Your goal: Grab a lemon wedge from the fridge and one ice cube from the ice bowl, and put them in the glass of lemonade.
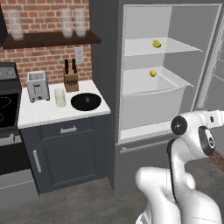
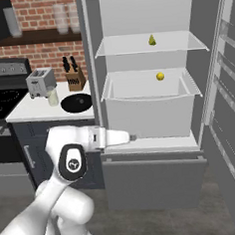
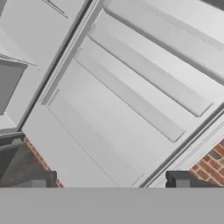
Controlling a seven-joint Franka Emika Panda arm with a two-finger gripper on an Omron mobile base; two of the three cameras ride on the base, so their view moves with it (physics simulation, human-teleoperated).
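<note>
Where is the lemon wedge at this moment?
The lemon wedge lies on the upper shelf inside the open fridge, right of centre in both base views, above the round yellow ball.

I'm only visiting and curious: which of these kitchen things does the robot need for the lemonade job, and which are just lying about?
For the job:
- lemon wedge, upper shelf of the open fridge
- ice bowl
- glass of lemonade
- open gripper

Just lying about:
- round yellow ball
- toaster
- knife block
- shelf glasses
- stove
</note>
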